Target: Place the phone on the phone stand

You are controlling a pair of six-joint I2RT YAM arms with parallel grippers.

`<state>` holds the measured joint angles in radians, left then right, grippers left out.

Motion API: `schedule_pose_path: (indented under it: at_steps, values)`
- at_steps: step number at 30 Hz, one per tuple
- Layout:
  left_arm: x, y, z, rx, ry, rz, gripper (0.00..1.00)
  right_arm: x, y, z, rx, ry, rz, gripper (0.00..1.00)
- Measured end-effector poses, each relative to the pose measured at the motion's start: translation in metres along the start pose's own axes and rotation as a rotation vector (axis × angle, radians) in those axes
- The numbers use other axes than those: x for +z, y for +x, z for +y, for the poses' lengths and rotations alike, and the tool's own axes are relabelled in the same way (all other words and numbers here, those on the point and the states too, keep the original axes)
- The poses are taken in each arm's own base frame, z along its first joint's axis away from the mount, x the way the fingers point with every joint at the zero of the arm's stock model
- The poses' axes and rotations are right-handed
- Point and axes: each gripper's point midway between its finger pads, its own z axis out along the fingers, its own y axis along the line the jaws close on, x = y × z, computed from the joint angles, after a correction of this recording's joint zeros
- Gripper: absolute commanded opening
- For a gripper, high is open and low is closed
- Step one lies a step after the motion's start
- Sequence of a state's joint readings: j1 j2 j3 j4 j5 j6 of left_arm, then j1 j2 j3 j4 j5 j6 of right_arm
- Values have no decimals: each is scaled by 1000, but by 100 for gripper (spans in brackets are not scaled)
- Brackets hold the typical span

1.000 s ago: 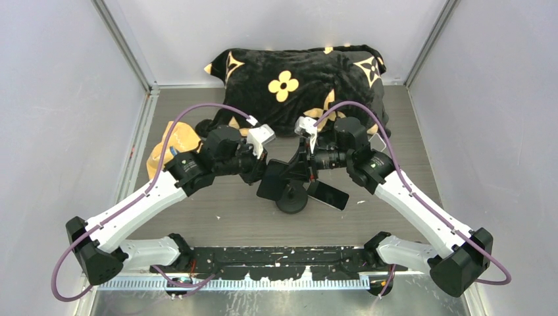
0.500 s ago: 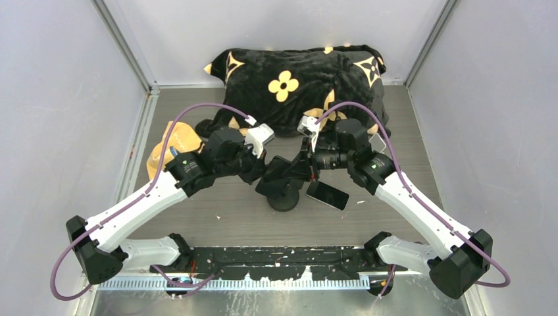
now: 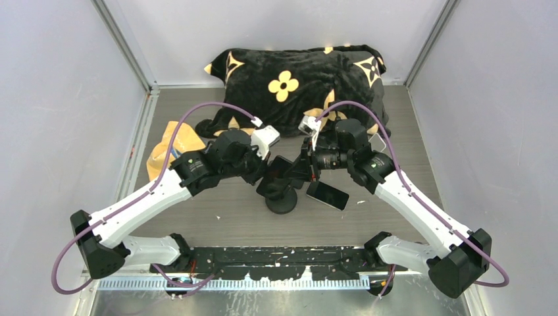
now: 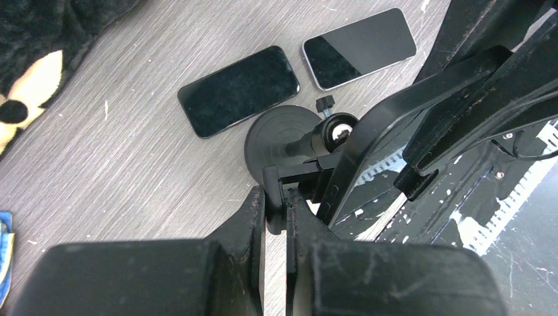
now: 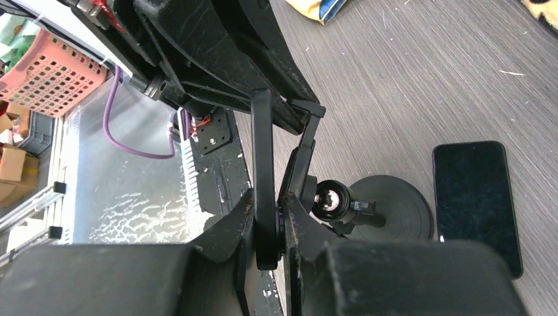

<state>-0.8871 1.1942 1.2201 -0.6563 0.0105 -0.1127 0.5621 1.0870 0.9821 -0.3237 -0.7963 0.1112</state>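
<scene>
A: State of the bench (image 3: 217, 217) and phone stand (image 3: 281, 203)?
B: The phone stand is upright mid-bench, its bracket clamped in the left tool (image 4: 275, 204).
A: And the phone (image 5: 262, 145)?
B: Flat on the bench beside the stand; the right tool (image 5: 266, 205) pinches the stand's own plate. It is not seated. A dark handset (image 4: 239, 90) and a silver-edged handset (image 4: 360, 48) lie flat beside the base.

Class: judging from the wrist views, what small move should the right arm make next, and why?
Probably keep adjusting the plate of the phone stand before releasing. The right tool is shut on the edge of the stand's plate, the phones lie flat on the bench, and the left tool pinches the cradle's bracket, steadying it. No phone is seated yet.
</scene>
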Motion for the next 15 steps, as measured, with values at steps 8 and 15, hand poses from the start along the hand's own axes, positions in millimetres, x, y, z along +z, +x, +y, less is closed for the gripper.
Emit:
schedule_pose_path:
  at_steps: [8, 15]
  values:
    - [1, 3, 8, 7, -58, 20, 1, 4, 4, -9, 42, 25, 40, 1]
    - [-2, -1, 14, 7, -94, 18, 1, 5, 0, -13, 62, 45, 59, 1]
